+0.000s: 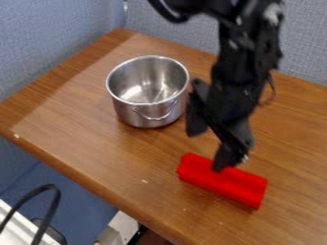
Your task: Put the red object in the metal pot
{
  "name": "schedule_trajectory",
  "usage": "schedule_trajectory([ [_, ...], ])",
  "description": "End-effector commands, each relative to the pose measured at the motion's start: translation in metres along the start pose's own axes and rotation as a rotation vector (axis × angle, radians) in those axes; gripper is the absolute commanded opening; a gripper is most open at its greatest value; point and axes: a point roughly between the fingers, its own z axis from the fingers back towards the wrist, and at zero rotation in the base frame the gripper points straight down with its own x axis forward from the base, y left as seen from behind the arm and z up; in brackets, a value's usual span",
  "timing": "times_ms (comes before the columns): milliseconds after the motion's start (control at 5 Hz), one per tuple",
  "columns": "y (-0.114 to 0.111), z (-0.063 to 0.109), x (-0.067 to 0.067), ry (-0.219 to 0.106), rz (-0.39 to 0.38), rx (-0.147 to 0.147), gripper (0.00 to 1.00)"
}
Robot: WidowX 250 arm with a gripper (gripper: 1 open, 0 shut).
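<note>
**End effector poised over the red block**

The end effector (217,145) points down with fingers spread and empty, wide enough to straddle the red object (223,180) lying on the bench (76,105) just beneath. The metal pot (145,90) stands open beside it, ready to receive.

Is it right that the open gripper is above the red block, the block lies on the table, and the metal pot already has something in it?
Not quite: the metal pot is empty, as the camera view shows. The rest holds: the open gripper is above the red block, which lies on the table.
</note>
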Motion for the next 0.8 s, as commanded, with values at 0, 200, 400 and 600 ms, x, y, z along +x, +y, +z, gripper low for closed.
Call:
schedule_trajectory([
  [0,-0.005,-0.003,0.009,-0.080,-0.018,0.037,1.00],
  [200,-0.010,-0.017,0.006,-0.088,-0.044,0.026,1.00],
  [400,-0.011,-0.030,-0.003,-0.085,-0.071,-0.007,1.00],
  [600,0.004,-0.045,-0.011,-0.066,-0.062,-0.037,1.00],
])
